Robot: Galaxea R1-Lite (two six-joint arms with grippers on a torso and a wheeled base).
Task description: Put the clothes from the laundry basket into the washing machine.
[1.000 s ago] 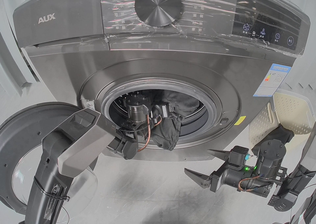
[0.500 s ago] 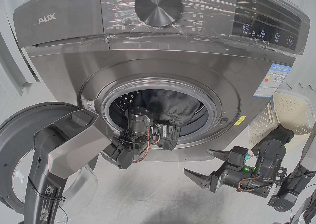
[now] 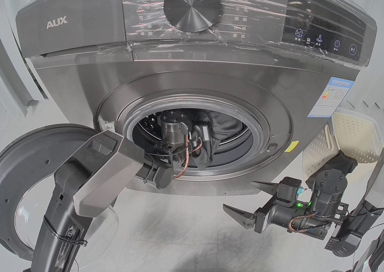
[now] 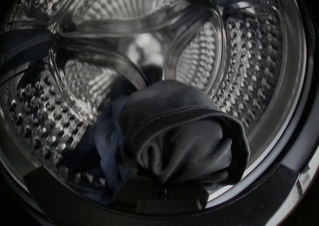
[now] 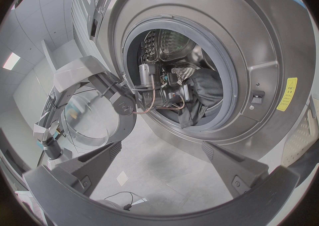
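Note:
The grey washing machine [image 3: 192, 81] stands with its door open. My left gripper [image 3: 209, 136] is inside the drum opening, shut on a dark garment [image 3: 225, 124]. The garment [image 4: 179, 137] bunches over the gripper, hiding its fingers, and one end still hangs toward the door seal [image 5: 186, 117]. A blue cloth [image 4: 106, 137] lies deeper in the drum. My right gripper [image 3: 238, 195] hangs open over the floor in front of the machine, with nothing between its fingers [image 5: 109, 150]. The cream laundry basket [image 3: 358, 131] stands to the right with a dark cloth [image 3: 340, 163] in it.
The round machine door [image 3: 24, 173] is swung open at the left, beside my left arm. Bare grey floor [image 3: 180, 225] lies in front of the machine. The basket sits close against the machine's right side.
My left arm dipped toward the door rim, then rose and pushed deeper into the drum. The garment that hung over the rim is now mostly inside. The right arm has not moved.

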